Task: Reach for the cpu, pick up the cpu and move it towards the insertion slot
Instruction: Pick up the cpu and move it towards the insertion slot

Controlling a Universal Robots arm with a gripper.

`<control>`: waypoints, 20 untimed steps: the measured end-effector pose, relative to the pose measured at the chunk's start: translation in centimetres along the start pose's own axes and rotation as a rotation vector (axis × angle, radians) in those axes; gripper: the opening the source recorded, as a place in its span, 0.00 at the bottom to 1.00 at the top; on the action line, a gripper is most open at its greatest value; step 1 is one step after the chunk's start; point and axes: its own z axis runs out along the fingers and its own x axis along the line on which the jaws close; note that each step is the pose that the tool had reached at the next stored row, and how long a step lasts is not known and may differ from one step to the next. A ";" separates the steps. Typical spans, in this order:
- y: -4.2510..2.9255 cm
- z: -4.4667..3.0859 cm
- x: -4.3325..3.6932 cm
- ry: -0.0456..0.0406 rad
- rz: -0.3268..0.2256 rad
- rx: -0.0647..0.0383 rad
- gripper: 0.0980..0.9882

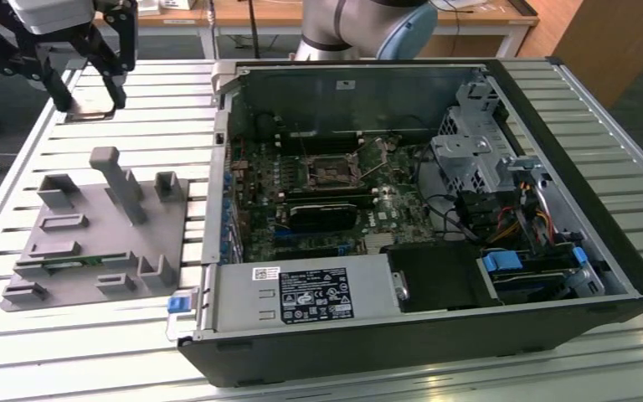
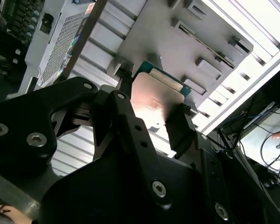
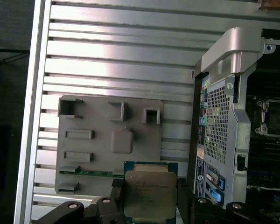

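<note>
Second wrist view gives the best look at the grip; two black fingers (image 2: 179,122) stand at opposite edges of the cpu (image 2: 154,99) and are closed on it, so the gripper (image 2: 151,112) holds the chip between them with its silvery plate turned towards the camera; in the first wrist view the same cpu (image 3: 148,193) sits between the black fingers (image 3: 117,196), its green rim showing around the metal top.

Below the chip lies the grey parts tray (image 3: 107,140), with its raised blocks and shallow pockets; the narrow green memory stick (image 3: 86,173) rests in one groove of this tray; the cpu appears lifted clear of the tray, although I cannot tell how high.

In the exterior view the gripper (image 1: 76,63) hangs over the slatted metal worktop (image 1: 131,117), beyond the far edge of the tray (image 1: 87,234) and towards that view's left; the open computer case (image 1: 411,209) lies well apart from it, towards that view's right; inside, on the motherboard, the insertion slot (image 1: 331,170) is the square socket with a silvery frame and dark centre.

So the slot lies sideways from the fingers, across the case wall, towards the exterior view's right; the picking seems done and the carrying is, in my judgement, at its beginning.
</note>
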 end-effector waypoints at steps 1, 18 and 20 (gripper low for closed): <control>0.03 -0.01 -0.27 0.0001 0.000 0.000 0.50; 0.90 -0.01 -4.10 -0.0003 0.000 -0.005 0.50; 0.91 -0.01 -4.78 -0.0004 0.000 -0.006 0.50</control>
